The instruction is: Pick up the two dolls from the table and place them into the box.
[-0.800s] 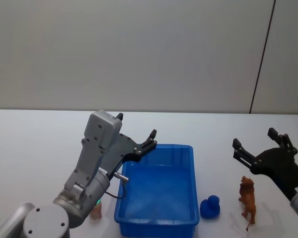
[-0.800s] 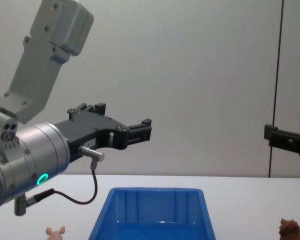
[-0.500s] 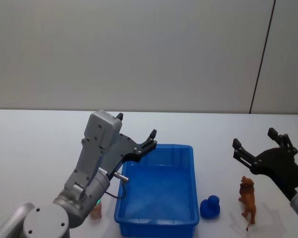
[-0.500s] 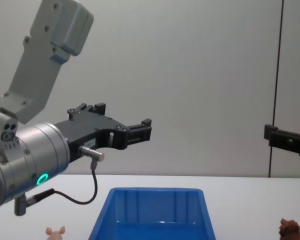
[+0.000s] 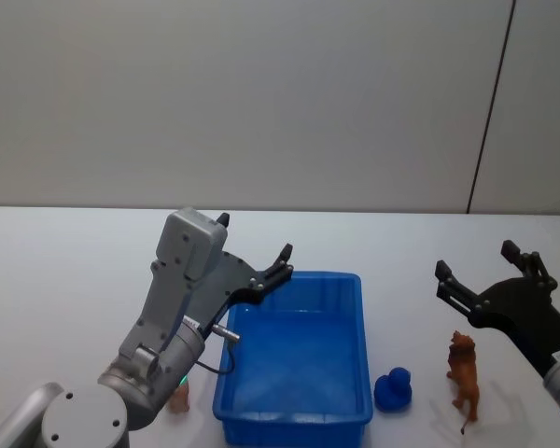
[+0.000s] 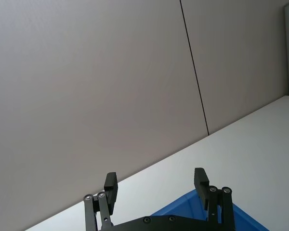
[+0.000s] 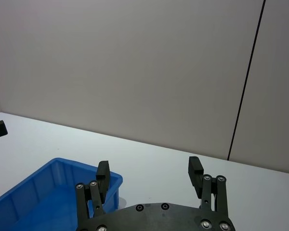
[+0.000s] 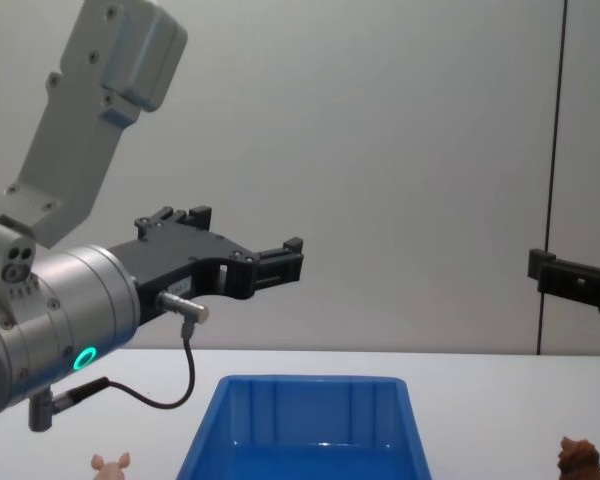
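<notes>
- White table [image 5: 75, 271] runs wide beneath a plain grey wall [image 5: 261, 93] with one dark vertical seam [image 5: 490, 103].
- You have one blue box [image 5: 294, 431] at mid-table.
- Two dolls, both on the table outside the box: one brown lion [image 5: 464, 376] standing to its right, one pink pig [image 5: 179, 399] by its left front corner.
- One small blue toy [image 5: 394, 390] sits between box and lion.
- Your left gripper [image 5: 255, 236] hangs over the box's far left corner, fingers apart.
- Your right gripper [image 5: 475, 259] hangs beyond the lion, fingers apart, touching nothing.
</notes>
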Action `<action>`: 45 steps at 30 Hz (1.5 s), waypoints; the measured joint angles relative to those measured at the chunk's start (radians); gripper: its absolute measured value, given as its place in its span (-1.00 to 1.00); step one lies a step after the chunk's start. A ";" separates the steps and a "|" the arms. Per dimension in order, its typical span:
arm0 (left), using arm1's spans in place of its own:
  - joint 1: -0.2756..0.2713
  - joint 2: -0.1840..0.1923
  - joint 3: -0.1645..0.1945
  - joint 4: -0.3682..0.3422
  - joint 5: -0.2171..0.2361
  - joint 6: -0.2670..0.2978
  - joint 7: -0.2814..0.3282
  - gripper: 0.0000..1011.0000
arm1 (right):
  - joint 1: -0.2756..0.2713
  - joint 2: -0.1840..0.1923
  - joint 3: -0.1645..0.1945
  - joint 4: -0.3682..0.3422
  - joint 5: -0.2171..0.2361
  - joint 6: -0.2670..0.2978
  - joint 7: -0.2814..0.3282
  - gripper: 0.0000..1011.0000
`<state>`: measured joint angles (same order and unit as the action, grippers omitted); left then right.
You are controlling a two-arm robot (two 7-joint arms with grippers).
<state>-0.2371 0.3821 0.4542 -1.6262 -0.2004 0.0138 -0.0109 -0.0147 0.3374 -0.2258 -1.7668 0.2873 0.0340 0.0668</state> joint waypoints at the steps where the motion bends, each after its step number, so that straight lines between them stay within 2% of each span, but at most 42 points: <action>1: 0.000 0.000 0.000 0.000 0.000 0.000 0.000 0.98 | 0.000 0.000 0.000 0.000 0.000 0.000 0.000 0.98; 31: 0.000 0.000 0.000 0.000 0.000 0.000 0.000 0.98 | 0.007 -0.008 0.000 0.013 -0.004 0.003 -0.003 0.98; 45: 0.000 0.000 0.000 0.000 0.000 0.000 0.000 0.98 | 0.018 -0.030 -0.003 0.054 -0.020 0.081 -0.065 0.98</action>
<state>-0.2371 0.3821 0.4542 -1.6262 -0.2004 0.0138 -0.0109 0.0032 0.3071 -0.2287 -1.7125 0.2672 0.1150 0.0014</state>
